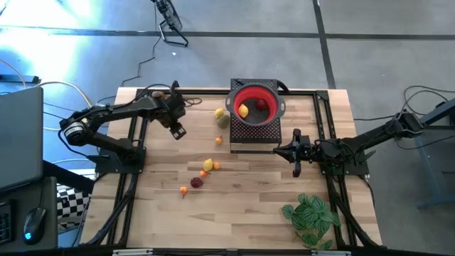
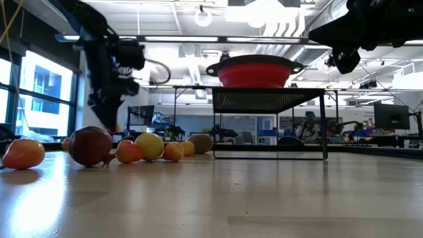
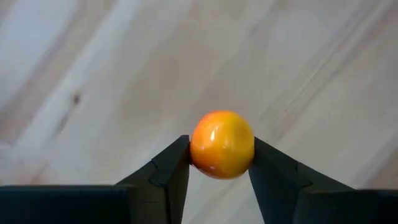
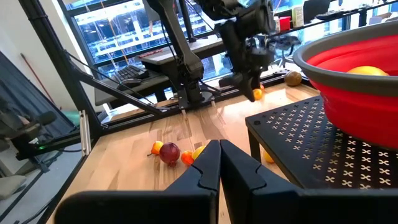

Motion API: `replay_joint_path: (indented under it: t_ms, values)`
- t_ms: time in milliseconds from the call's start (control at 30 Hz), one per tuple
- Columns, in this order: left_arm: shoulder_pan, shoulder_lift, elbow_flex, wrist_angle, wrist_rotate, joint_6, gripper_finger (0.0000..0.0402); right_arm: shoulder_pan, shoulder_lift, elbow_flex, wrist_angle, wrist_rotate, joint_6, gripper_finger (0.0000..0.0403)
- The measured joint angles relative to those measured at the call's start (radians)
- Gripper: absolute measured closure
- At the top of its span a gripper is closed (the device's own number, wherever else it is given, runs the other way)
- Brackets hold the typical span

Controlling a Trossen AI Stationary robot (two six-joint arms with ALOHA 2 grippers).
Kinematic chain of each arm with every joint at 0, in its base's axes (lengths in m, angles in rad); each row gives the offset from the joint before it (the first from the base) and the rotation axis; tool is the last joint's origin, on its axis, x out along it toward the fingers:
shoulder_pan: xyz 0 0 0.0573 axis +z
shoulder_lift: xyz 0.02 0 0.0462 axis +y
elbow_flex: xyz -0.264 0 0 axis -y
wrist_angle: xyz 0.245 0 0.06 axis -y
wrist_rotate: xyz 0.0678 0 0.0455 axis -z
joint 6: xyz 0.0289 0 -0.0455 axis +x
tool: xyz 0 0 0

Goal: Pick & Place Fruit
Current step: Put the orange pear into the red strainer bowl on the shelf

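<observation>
Gripping a small orange fruit between its fingers, the left gripper hangs above the table — left of the red bowl on its black perforated stand. Two fruits lie in the bowl; others are scattered on the table. The right gripper waits just right of the stand, fingers pressed together, empty — near a green plant.
</observation>
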Motion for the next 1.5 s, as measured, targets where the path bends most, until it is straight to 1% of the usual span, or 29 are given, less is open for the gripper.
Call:
replay_joint_path:
  t_ms: [300, 600, 667, 933, 1067, 1233, 1367, 1500]
  values:
    - [0.000, 0.000, 0.146, 0.000, 0.160, 0.063, 0.0258, 0.000, 0.000, 0.000, 0.000, 0.000, 0.000, 0.0401]
    - [0.000, 0.000, 0.235, 0.001, 0.339, 0.110, 0.0258, 0.000, 0.000, 0.000, 0.000, 0.000, 0.000, 0.0401]
    - [0.000, 0.000, 0.253, 0.004, 0.360, 0.123, 0.0258, 0.000, 0.000, 0.000, 0.000, 0.000, 0.000, 0.0401]
    - [0.000, 0.000, 0.348, 0.021, 0.385, 0.147, 0.0258, 0.000, 0.000, 0.000, 0.000, 0.000, 0.000, 0.0401]
    - [0.000, -0.001, 0.389, 0.073, 0.429, 0.147, 0.0258, 0.000, 0.000, 0.000, 0.000, 0.000, 0.000, 0.0401]
    - [-0.001, -0.001, 0.418, 0.191, 0.493, 0.144, 0.0258, 0.000, 0.000, 0.000, 0.000, 0.000, 0.000, 0.0401]
    - [-0.017, -0.001, 0.418, 0.302, 0.513, 0.140, 0.0258, 0.000, 0.000, 0.000, -0.001, 0.000, 0.000, 0.0401]
    - [-0.061, -0.001, 0.418, 0.404, 0.516, 0.118, 0.0258, 0.000, 0.000, 0.000, -0.001, 0.000, -0.003, 0.0401]
